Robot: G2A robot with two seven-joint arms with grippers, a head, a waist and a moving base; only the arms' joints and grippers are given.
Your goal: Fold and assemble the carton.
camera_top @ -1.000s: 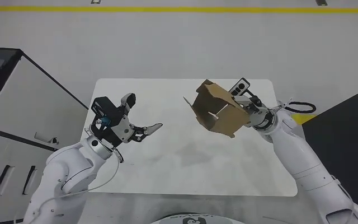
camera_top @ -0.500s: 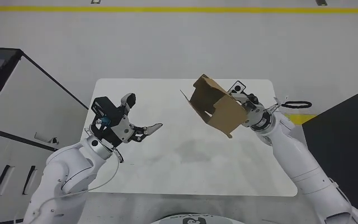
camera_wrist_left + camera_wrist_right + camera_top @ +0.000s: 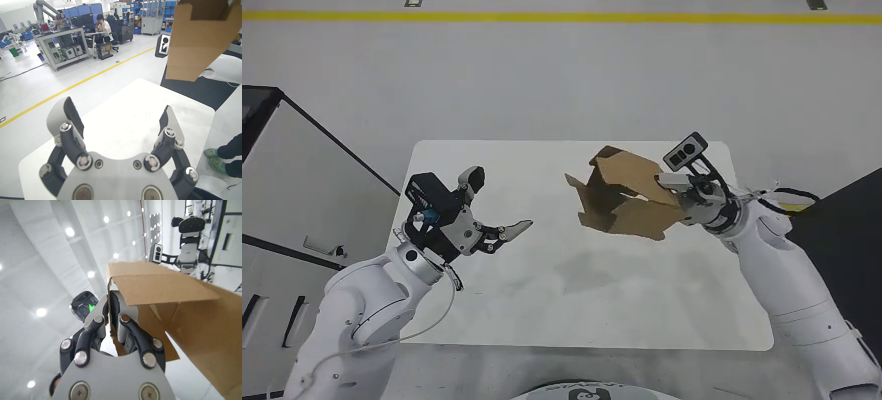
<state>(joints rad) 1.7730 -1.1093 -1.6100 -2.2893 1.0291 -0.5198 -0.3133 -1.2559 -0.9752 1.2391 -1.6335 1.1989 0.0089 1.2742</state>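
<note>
One boxy corrugated cardboard carton (image 3: 627, 195) above smooth white table (image 3: 542, 300) | right gripper (image 3: 112, 303) clamped on its edge | left gripper (image 3: 121, 116) parted, ribbed pads (image 3: 74, 115)

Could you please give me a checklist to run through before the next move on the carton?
1. Right claw shut on a wall of the carton: ok.
2. Carton lifted off the table: ok, the right claw holds it up.
3. Left claw open and empty: ok.
4. Left claw apart from the carton: ok.
5. Carton flaps folded shut: not ok, they stand open.
6. Grip firm enough to take a push on a flap: cannot tell.
</note>
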